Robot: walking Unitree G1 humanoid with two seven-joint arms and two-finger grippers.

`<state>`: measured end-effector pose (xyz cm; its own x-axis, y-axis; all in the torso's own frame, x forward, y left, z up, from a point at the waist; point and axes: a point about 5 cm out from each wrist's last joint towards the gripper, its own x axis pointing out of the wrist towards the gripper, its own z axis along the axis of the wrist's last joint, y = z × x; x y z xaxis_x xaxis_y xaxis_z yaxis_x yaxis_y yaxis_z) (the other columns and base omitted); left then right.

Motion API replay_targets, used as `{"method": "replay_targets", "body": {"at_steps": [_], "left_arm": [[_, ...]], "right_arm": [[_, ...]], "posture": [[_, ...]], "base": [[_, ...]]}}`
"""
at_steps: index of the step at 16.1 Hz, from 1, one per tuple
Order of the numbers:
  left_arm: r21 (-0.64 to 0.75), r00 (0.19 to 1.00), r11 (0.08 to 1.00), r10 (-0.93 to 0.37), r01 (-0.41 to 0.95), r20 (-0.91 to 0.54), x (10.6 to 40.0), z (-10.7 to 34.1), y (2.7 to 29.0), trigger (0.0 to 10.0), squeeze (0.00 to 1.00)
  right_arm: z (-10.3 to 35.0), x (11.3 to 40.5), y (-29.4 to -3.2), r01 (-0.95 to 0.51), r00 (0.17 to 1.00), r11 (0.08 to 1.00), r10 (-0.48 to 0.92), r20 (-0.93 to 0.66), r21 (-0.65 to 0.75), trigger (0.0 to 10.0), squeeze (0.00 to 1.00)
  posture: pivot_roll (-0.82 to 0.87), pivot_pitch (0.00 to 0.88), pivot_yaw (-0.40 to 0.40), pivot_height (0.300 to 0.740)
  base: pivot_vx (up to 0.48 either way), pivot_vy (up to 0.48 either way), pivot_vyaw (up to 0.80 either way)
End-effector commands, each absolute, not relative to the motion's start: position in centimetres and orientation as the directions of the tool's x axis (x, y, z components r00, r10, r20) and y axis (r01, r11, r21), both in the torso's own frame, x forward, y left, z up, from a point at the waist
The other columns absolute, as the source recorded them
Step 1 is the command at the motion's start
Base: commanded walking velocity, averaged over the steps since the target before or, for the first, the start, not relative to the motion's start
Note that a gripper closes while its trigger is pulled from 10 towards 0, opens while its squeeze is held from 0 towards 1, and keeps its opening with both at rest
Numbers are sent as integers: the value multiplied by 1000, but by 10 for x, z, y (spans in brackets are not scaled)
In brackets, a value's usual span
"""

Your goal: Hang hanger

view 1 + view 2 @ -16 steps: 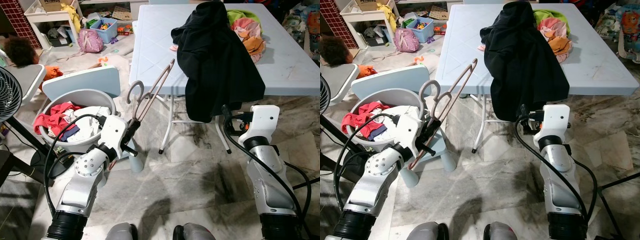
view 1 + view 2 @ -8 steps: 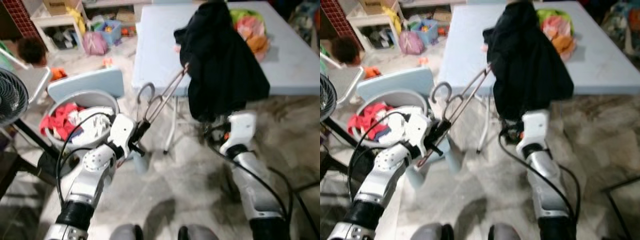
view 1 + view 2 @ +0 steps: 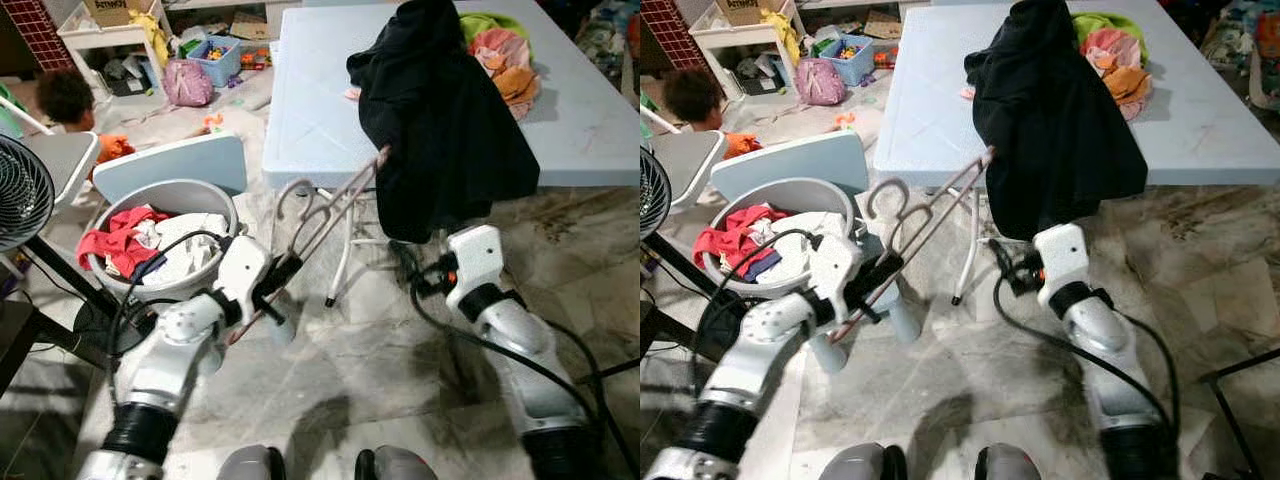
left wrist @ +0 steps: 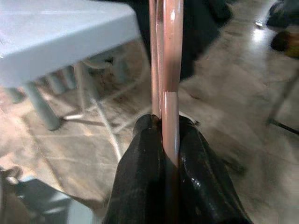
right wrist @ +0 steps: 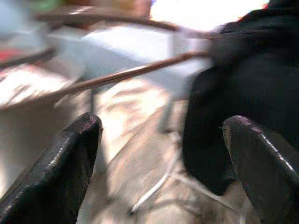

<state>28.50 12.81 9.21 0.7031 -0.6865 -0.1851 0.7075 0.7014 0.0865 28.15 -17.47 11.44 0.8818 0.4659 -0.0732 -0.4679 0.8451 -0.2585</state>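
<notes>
One pinkish-brown hanger (image 3: 322, 215) stands out in the air before the robot, clamped partway along by the left gripper (image 4: 163, 140), whose two black fingers (image 4: 140, 177) press together on the thin rods. From that grip it slants up and away toward the front edge of the pale blue table (image 3: 310, 110); its far tip reaches the hem of the black garment (image 3: 440, 120) that drapes over that edge and hangs down toward the floor. The hook curls up beside the rods, on the side toward the near left corner of the table.

The right gripper (image 5: 163, 154) is held low in front of the hanging black cloth with its fingers spread wide apart, nothing between them; its wrist view, which is blurred, looks across at the hanger rod and the garment.

On the tabletop behind the garment lie orange, pink and green clothes (image 3: 500, 55). Left of the table stands a round laundry basket (image 3: 165, 235) holding red and white clothing, beside a light blue chair (image 3: 170, 165). A fan (image 3: 20, 190) stands at the far left. The floor is marbled stone tile (image 3: 370, 370).
</notes>
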Motion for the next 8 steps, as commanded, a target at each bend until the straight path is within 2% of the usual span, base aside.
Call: {"method": "replay_targets", "body": {"at_steps": [1,2,3,6,8], "left_arm": [[69,659,661,-723,747,-206,281,93,130,10000,0],[63,629,633,-742,771,-233,278,91,132,10000,0],[46,568,581,-773,813,-283,273,88,135,10000,0],[-50,345,401,-838,915,-423,253,79,144,10000,0],[-70,270,341,-841,938,-470,247,77,147,10000,0]], "right_arm": [[118,283,-171,-572,815,757,569,-112,-317,10000,0],[121,285,-173,-620,778,706,611,-149,-343,10000,0],[125,287,-178,-694,709,615,673,-210,-375,10000,0],[147,290,-196,-873,453,295,786,-420,-388,10000,0],[158,293,-198,-908,372,208,802,-468,-365,10000,0]], "posture": [[-81,85,25,740],[-76,95,15,740],[-76,101,10,740],[-82,115,3,740],[-82,116,2,740]], "base": [[0,0,0],[0,0,0],[0,0,0],[0,0,0],[0,0,0]]}}
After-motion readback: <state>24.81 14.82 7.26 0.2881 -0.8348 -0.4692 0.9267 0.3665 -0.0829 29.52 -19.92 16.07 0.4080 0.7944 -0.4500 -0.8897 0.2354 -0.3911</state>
